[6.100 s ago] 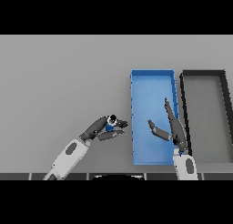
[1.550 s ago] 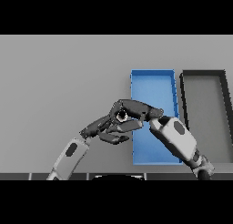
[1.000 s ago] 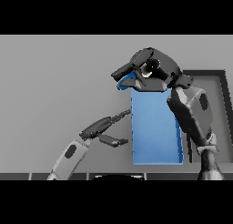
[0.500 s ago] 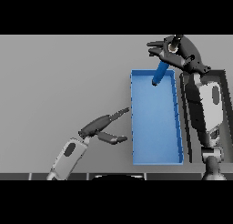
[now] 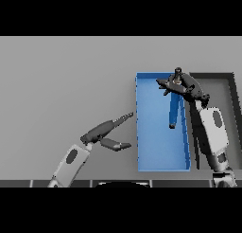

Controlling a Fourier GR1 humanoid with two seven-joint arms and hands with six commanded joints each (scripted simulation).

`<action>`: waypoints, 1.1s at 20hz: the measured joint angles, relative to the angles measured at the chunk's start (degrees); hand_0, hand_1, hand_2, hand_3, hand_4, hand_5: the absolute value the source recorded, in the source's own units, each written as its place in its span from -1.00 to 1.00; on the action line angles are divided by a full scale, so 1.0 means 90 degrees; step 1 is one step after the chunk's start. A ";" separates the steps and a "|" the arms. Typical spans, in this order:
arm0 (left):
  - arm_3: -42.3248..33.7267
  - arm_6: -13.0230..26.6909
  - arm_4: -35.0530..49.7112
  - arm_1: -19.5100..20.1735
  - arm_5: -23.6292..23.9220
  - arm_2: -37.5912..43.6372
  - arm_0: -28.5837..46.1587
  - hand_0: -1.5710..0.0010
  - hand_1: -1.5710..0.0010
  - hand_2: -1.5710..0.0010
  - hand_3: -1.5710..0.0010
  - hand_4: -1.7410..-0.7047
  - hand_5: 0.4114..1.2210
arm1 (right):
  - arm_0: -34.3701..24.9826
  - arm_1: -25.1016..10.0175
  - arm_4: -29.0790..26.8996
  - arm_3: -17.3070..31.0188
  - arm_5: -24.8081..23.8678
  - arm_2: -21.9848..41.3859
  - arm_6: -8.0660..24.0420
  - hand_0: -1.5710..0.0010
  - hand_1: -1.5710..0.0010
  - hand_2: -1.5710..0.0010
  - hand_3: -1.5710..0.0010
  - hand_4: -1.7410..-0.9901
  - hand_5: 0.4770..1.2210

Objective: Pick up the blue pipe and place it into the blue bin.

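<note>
Right hand raised with fingers curled; left hand extended, fingers straight.

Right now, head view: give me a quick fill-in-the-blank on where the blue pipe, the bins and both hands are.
1. The blue cylindrical pipe hangs over the ____ rectangular bin.
2. The pipe's upper end is at the robot's ____ hand.
3. The open left hand is over the grey table, to the ____ of the blue bin.
4. The black rectangular bin stands on the blue bin's ____ side.

Missing words: blue; right; left; right
</note>
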 measured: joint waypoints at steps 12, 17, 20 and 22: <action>-0.0017 0.0246 -0.0022 -0.0101 0.0048 -0.0049 -0.0029 1.00 1.00 1.00 1.00 0.63 -0.90 | -0.0627 -0.1647 -0.1973 0.0912 -0.0932 0.3694 0.0001 0.72 0.75 0.76 0.81 0.53 0.20; -0.0071 0.0216 -0.0026 -0.0096 0.0063 -0.0065 0.0023 1.00 1.00 1.00 1.00 0.61 -0.89 | -0.0780 -0.1649 -0.1240 0.1136 -0.0765 0.4076 -0.0339 0.91 0.92 0.92 0.94 0.64 -0.23; 0.0052 0.0220 0.0018 -0.0119 0.0032 -0.0018 -0.0031 1.00 1.00 1.00 1.00 0.60 -0.88 | -0.0806 -0.1581 -0.1104 0.1271 -0.0914 0.4128 -0.0336 0.95 0.96 0.96 0.97 0.65 -0.39; -0.0010 0.0186 0.0032 -0.0078 0.0048 0.0008 0.0009 1.00 1.00 1.00 1.00 0.59 -0.88 | -0.0730 -0.1667 -0.1188 0.1157 -0.0927 0.4047 -0.0456 0.97 0.97 0.97 0.98 0.66 -0.41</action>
